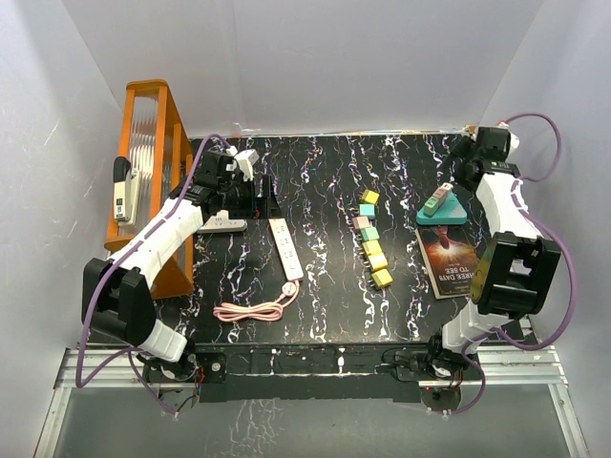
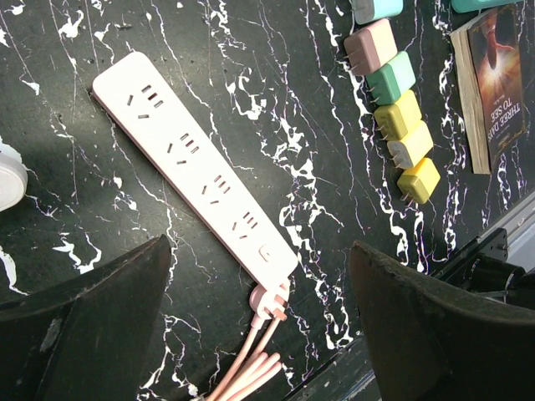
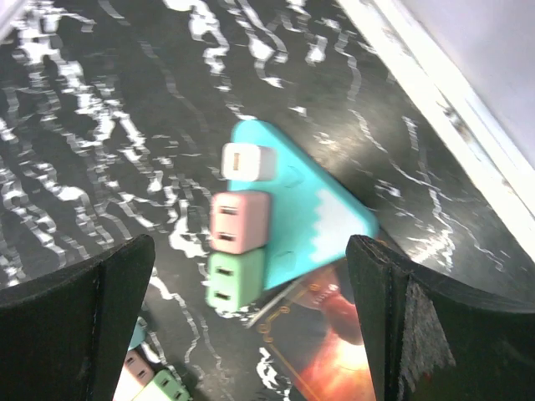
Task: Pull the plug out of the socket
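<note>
A teal triangular socket [image 1: 442, 214] lies at the right, just behind a book [image 1: 449, 258]. Three plugs sit in a row in it: white [image 3: 247, 162], pink [image 3: 240, 221] and green [image 3: 234, 280], on the socket [image 3: 318, 209]. My right gripper [image 1: 458, 179] hovers above it, open and empty, jaws wide either side of the plugs in the right wrist view [image 3: 251, 246]. My left gripper [image 1: 260, 196] is open and empty, above the far end of a pink power strip [image 1: 285, 248]. In the left wrist view [image 2: 261, 251] that strip [image 2: 192, 163] has no plugs in it.
A row of several loose coloured plugs [image 1: 372, 239] lies mid-table, also in the left wrist view [image 2: 393, 109]. The strip's pink cord [image 1: 253, 309] is coiled near the front. A small white adapter [image 1: 224, 225] and an orange rack [image 1: 148, 181] stand at the left.
</note>
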You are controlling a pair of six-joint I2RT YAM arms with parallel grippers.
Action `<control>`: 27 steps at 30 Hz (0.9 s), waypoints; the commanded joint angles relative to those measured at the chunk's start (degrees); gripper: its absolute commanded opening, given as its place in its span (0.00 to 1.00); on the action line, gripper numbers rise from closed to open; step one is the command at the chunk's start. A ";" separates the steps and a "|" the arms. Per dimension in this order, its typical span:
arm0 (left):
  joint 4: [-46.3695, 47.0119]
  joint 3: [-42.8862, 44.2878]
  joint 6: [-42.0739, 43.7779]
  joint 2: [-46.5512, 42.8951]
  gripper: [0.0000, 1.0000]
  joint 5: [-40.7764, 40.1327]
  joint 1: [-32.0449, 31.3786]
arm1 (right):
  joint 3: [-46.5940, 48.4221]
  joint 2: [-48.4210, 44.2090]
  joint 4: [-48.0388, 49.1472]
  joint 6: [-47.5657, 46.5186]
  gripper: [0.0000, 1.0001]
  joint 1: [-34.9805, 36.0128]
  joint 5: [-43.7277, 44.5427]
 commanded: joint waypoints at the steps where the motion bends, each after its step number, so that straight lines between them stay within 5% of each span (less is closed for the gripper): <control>1: 0.17 -0.63 0.46 -2.87 0.86 2.07 -0.15 | -4.07 -0.82 2.23 4.57 0.98 -1.85 4.84; 5: 0.48 -0.85 0.32 -2.87 0.87 2.50 -0.16 | -8.68 -2.81 5.21 7.78 0.97 -5.53 2.29; 9: 0.59 -1.01 0.31 -2.86 0.87 2.64 -0.14 | -14.42 -3.31 11.14 10.52 0.81 -11.04 -6.87; 20: 0.71 -1.22 0.31 -1.97 0.87 2.27 -0.14 | -16.29 4.62 20.34 11.24 0.68 -11.03 -17.79; 27: 0.36 -1.20 0.49 -1.15 0.87 1.67 -0.14 | -13.13 8.55 18.58 11.03 0.64 -5.16 -9.33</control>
